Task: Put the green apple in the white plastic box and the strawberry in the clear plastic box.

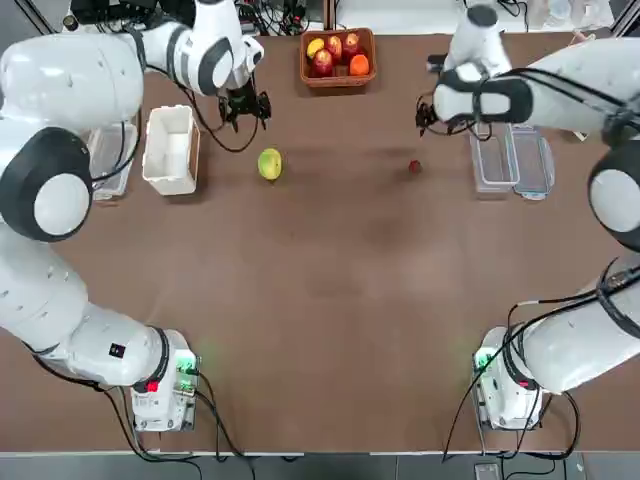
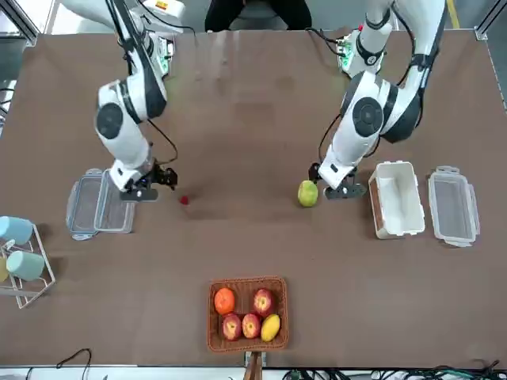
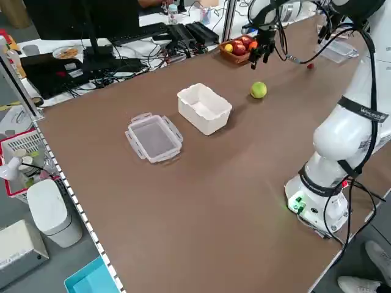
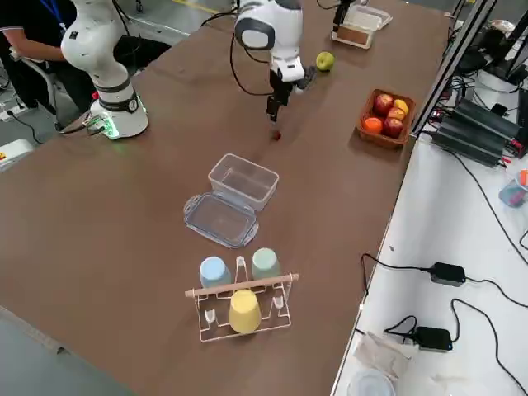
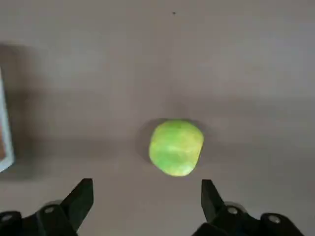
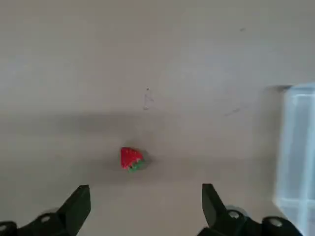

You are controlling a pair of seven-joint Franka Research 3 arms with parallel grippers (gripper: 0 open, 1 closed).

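Wicker basket (image 1: 338,80) sits at table's far edge, approx. centre, w/ three red fruits (image 2: 251,324), one orange (image 1: 359,65), one yellow (image 1: 315,46). Clear container w/ tabbed ends (image 3: 153,137) lies far left on the brown table (image 1: 330,300), just left of the white tub. Wire rack (image 4: 239,309) at table's right edge carries blue (image 4: 213,271), green (image 4: 265,262) & yellow (image 4: 243,311) cups. Off-table: cables, power adapters (image 4: 449,271), monitors etc. Person's shoe (image 3: 360,285) visible on the floor.
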